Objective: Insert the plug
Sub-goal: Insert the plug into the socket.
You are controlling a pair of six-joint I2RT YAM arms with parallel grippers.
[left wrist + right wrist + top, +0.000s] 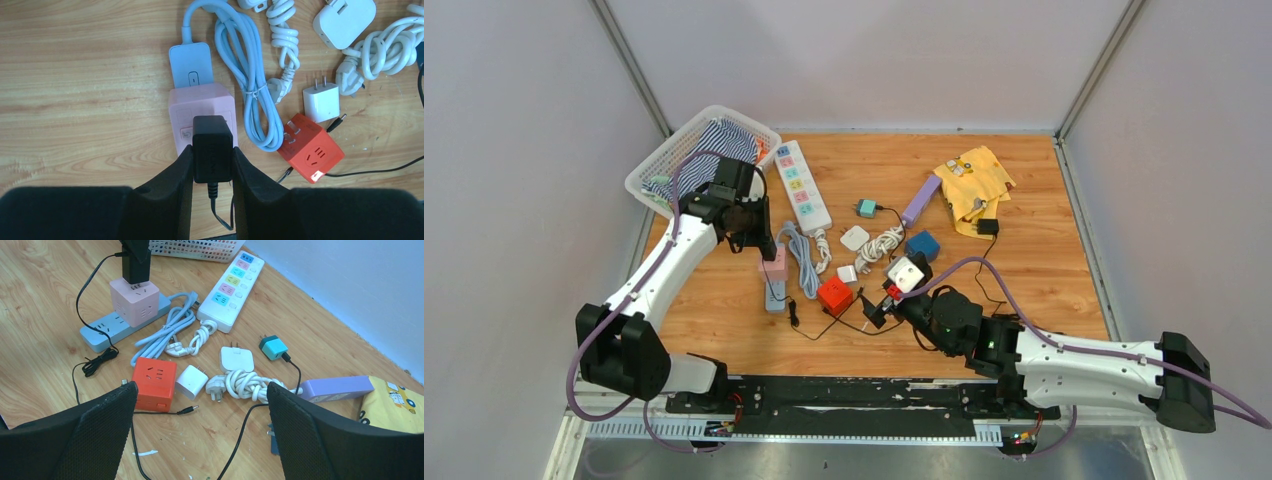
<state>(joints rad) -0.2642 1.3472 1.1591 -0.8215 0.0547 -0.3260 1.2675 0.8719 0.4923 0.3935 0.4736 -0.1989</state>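
Note:
A black plug (212,147) with a thin black cord is clamped between the fingers of my left gripper (212,156), which is shut on it. The plug stands upright against the top face of a pink cube socket (200,102); its prongs are hidden. The cube sits on a light blue power strip (190,62). The right wrist view shows the black plug (135,262) on the pink cube (134,302) at the far left. My right gripper (200,390) hovers open over bare wood, holding nothing. From above, the left gripper (762,245) is over the pink cube (774,265).
An orange cube socket (152,382), a white adapter (192,382), a coiled white cord (245,382), a teal adapter (273,347) and a white strip with coloured sockets (232,290) lie mid-table. A purple strip (340,388), yellow cloth (974,180) and white basket (659,165) border them.

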